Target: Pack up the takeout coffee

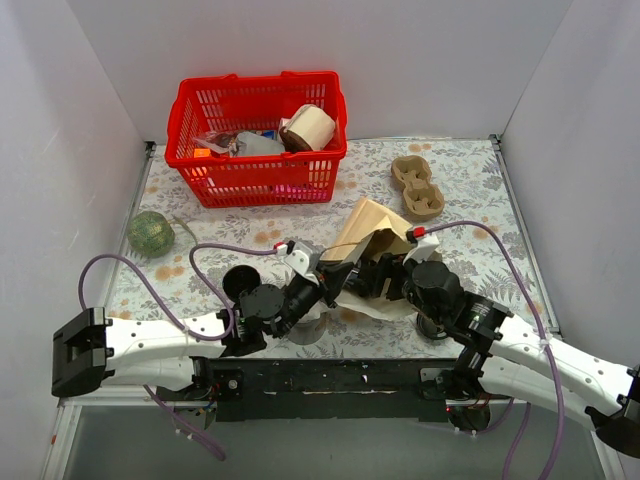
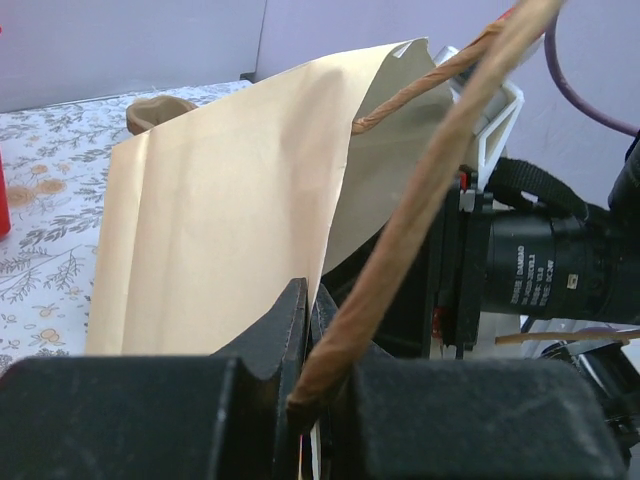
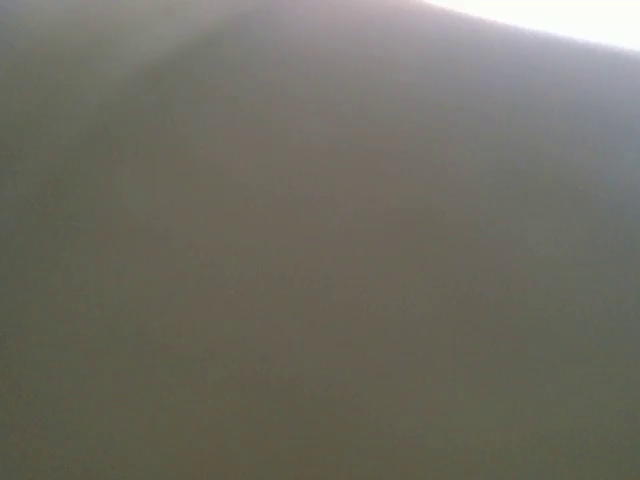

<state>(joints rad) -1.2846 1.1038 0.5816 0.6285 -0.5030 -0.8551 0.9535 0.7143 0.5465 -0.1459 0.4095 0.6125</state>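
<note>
Pale grey walls (image 1: 300, 45), floral-patterned tabletop (image 1: 475, 190), grey floor strip, soft even light

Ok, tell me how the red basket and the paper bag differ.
The red basket is plastic mesh; the paper bag is plain tan paper. The basket stands untouched at the table's far side; the bag leans between the arms, its twisted handle pinched in the shut left pincer. Both are open-topped carriers.
</note>
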